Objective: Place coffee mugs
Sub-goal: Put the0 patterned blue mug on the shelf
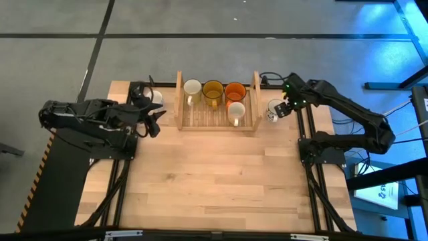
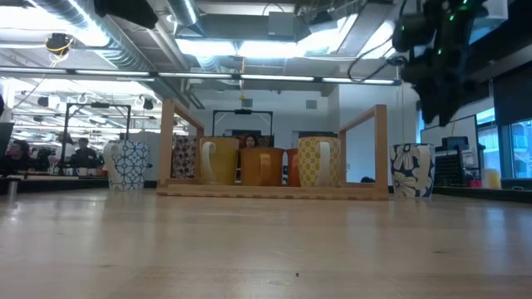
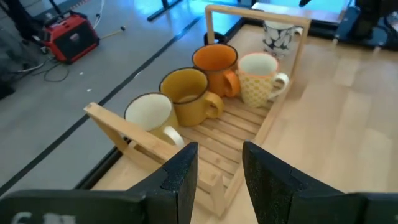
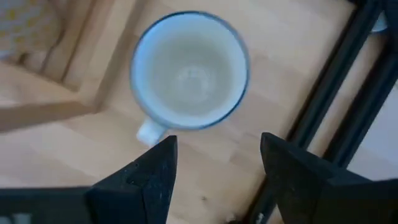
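Status: four of seven mugs sit in the slatted wooden rack (image 1: pixel 217 124) at the back of the counter. Back row, left to right in the high view: light yellow mug (image 1: pixel 192 88), amber-yellow mug (image 1: pixel 212 90), orange mug (image 1: pixel 235 91). In front of the orange one stands the cream mug with a yellow pattern (image 1: pixel 236 113).

Left to do: three mugs stand outside the rack. The white mug with dark floral print (image 1: pixel 274 110) is on the counter just beside the rack's right end; the white mug with blue lattice print (image 2: pixel 127 165) and a dark red-patterned mug are beyond the left end, partly hidden by the left arm in the high view.

Right gripper (image 1: pixel 286 107) hangs above the floral mug, jaws spread wide, holding nothing; the wrist view looks straight down into the mug, handle toward the gripper. Judged: a grasp is being lined up. Left gripper (image 1: pixel 154 120) hovers near the rack's left end, jaws parted and empty.

Surface: pale butcher-block wooden counter (image 1: pixel 214 181), black frame rails on both sides. Room: grey floor, open ceiling with strip lights and ducts, seated people far off at left, probably at desks.
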Tool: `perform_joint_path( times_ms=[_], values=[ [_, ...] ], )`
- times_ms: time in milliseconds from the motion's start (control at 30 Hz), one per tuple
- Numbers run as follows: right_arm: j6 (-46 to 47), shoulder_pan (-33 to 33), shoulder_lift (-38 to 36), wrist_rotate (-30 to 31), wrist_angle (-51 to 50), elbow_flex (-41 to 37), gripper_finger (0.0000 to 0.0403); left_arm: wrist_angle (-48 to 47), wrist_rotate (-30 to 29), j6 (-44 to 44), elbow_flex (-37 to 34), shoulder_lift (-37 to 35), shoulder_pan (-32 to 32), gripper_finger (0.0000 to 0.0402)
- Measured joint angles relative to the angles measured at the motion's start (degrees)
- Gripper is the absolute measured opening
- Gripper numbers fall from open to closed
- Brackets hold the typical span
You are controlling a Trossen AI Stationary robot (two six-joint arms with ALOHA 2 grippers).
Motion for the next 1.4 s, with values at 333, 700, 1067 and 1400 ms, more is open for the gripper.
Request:
perform_joint_path(
  times_ms=[333, 700, 1067, 1400],
  values=[
    [5.0, -4.8, 5.6, 1.9, 8.5, -3.4, 0.0218, 0.1, 0.1, 0.0, 0.0, 0.3, 2.3, 0.0121],
    [4.6, -7.6, 13.7, 3.5, 11.0, -3.4, 0.0163, 0.1, 0.1, -0.1, 0.0, 0.3, 2.6, 0.0121],
    [4.4, -7.5, 17.0, 2.4, 11.8, -3.4, 0.0046, 0.1, 0.1, -0.2, 0.0, 0.3, 2.6, 0.0121],
    [3.3, -7.4, 14.9, 2.1, 10.0, -3.4, 0.0009, 0.1, 0.1, 0.0, 0.0, 0.3, 2.6, 0.0121]
  ],
)
